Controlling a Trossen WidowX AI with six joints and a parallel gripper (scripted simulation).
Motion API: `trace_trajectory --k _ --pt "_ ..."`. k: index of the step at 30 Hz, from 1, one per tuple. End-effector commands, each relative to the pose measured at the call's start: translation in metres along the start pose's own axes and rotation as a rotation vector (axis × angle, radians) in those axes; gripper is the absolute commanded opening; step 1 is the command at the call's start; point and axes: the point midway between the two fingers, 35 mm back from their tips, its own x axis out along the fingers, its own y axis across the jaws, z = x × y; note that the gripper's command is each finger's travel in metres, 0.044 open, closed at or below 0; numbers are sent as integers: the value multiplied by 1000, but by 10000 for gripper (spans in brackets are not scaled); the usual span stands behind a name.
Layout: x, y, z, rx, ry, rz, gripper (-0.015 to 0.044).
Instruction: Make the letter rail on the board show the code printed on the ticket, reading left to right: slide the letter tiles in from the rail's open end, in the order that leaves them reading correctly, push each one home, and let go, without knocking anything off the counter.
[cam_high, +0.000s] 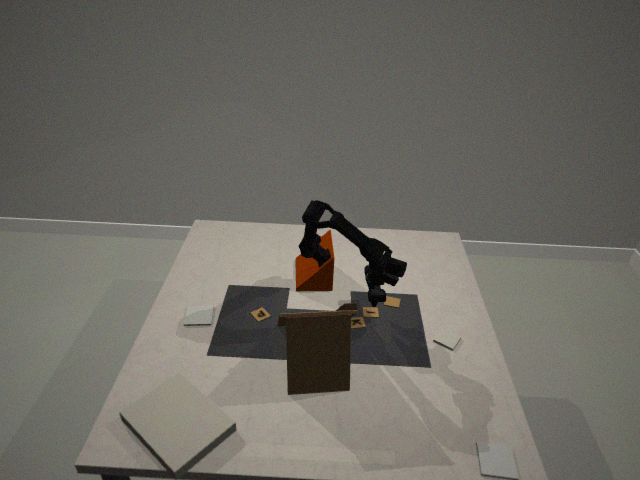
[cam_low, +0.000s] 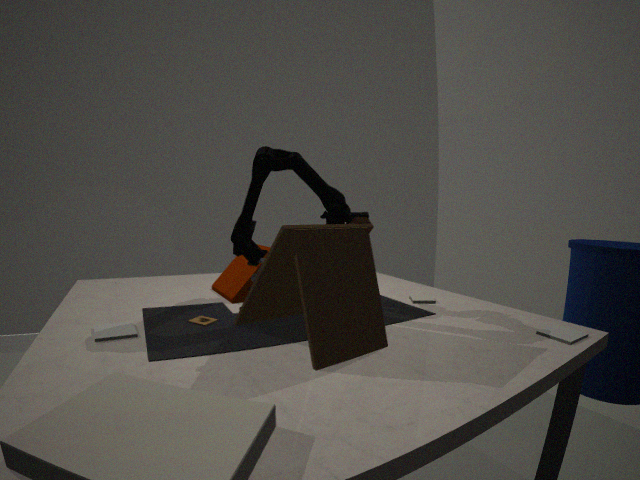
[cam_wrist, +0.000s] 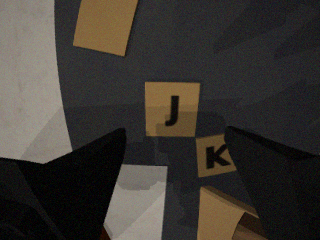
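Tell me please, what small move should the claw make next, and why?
Probably lower straight down and close on the J tile. The claw is open, holds nothing, and hangs over the dark mat, with the J tile just ahead between its fingers. The K tile lies close beside it, so a small centring on J first seems wise.

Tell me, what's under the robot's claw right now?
The open gripper hangs over the dark mat, above the J tile and the K tile. Its fingers hide whatever lies beneath them.
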Motion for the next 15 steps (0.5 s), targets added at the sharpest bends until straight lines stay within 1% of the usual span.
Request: trace_trajectory --k 1,7,13,15 --pt "11 3 -2 25 20 -2 340" --pt "13 2 -3 25 20 -2 340" --pt "43 0 -6 25 22 -3 340" --pt "45 0 -6 25 22 -3 340"
